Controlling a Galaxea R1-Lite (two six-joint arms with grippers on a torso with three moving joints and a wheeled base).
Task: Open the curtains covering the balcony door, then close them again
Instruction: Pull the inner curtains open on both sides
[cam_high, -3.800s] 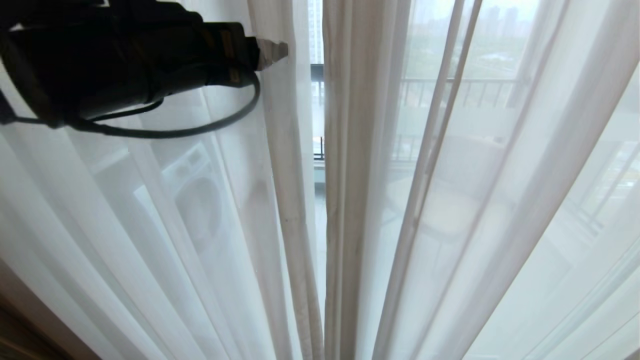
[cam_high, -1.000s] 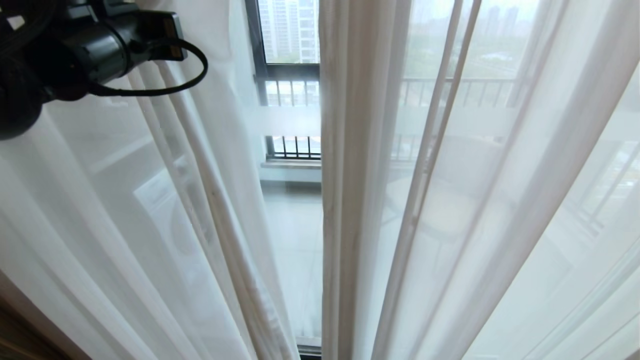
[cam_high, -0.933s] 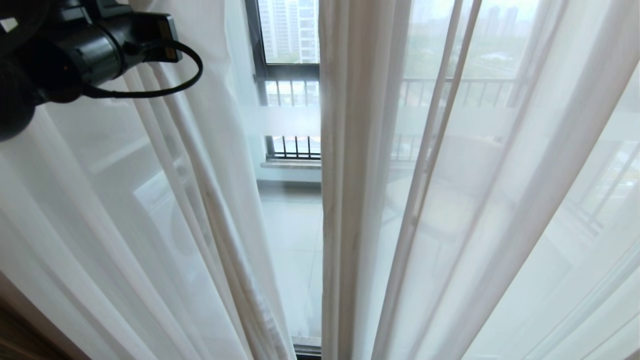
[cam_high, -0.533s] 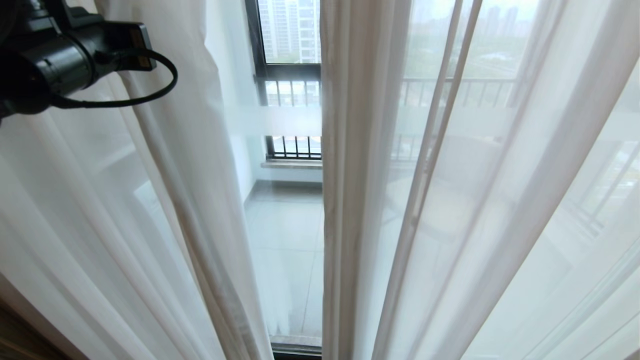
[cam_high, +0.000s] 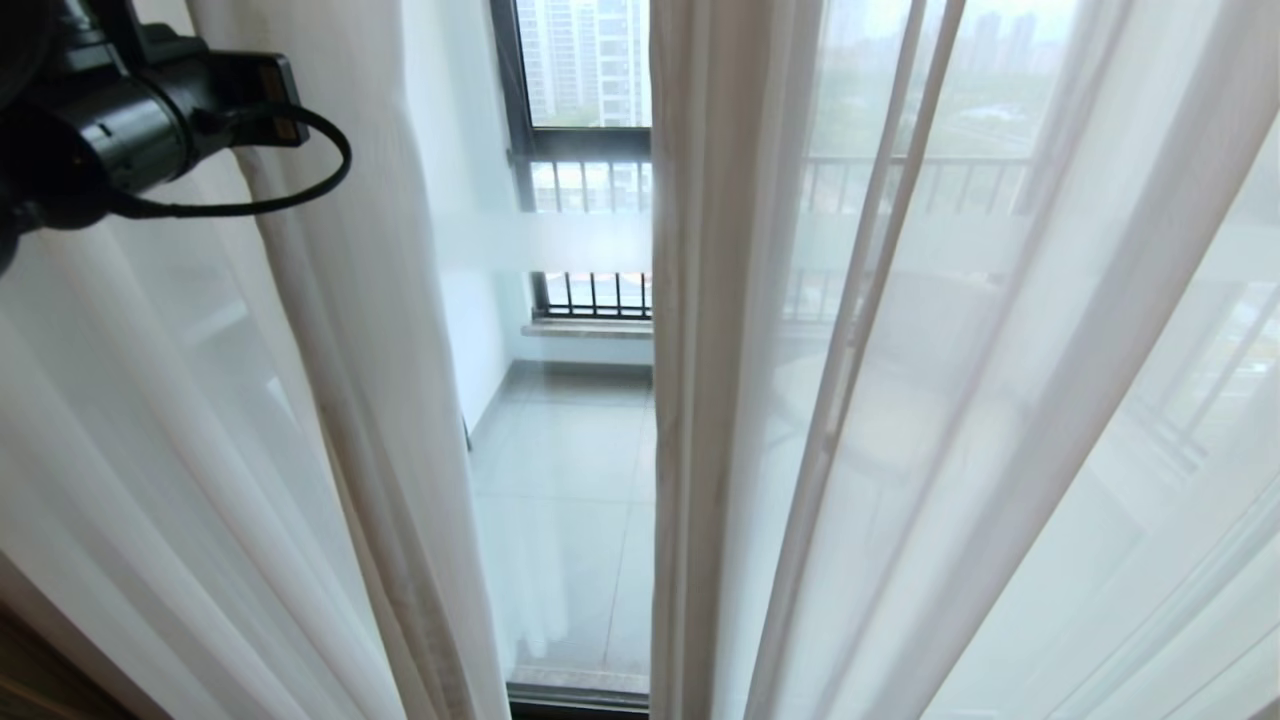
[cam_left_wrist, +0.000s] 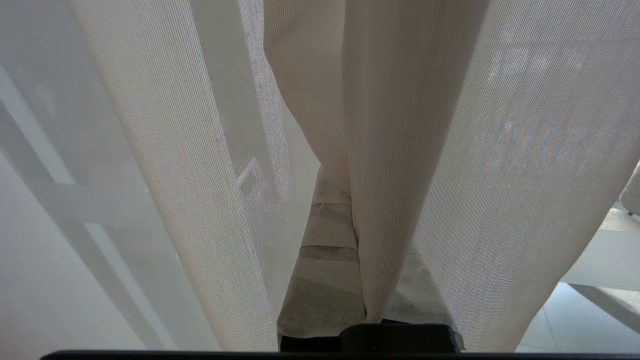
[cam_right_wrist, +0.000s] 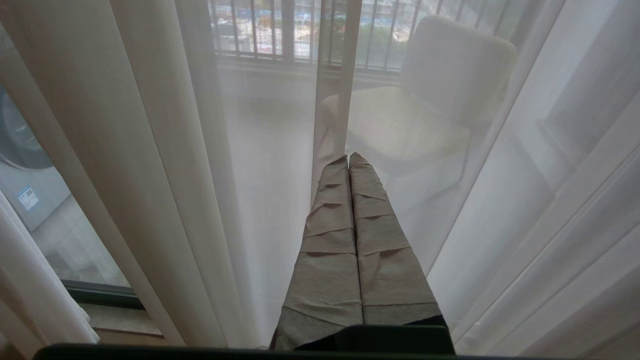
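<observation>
Balcony door (cam_high: 570, 240) exposed; left gripper (cam_left_wrist: 345, 220) jaws clamped on curtains (cam_high: 350, 300).

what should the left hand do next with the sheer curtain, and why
Probably keep drawing the left sheer curtain further toward the robot's left. The left hand is shut on a fold of it, and the gap onto the balcony door is narrow, with the right sheer curtain hanging untouched.
</observation>
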